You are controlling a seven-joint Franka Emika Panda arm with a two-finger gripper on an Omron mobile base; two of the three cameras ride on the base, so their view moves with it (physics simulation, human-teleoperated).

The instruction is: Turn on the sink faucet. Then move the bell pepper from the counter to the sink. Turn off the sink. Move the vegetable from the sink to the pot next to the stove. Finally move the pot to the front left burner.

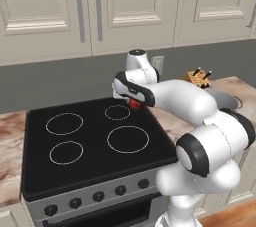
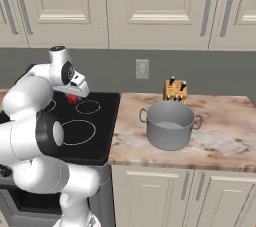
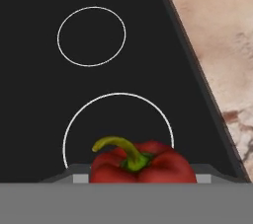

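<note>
Arm: reaches over the stove point(image 1: 95, 136), wrist bent down above its front right burner.
Gripper point(image 1: 134, 102): closed on the bell pepper point(image 3: 142, 164), seemingly clear of the glass.
Pot point(image 2: 170, 124): on the counter point(image 2: 225, 136), right of the stove.

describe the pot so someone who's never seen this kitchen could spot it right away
Start at the black glass cooktop and move right onto the pinkish-beige marble-patterned counter. There stands the round light grey metal pot, in front of a small wooden knife block. It is the widest thing on that counter, open-topped, with two small side handles.
</note>
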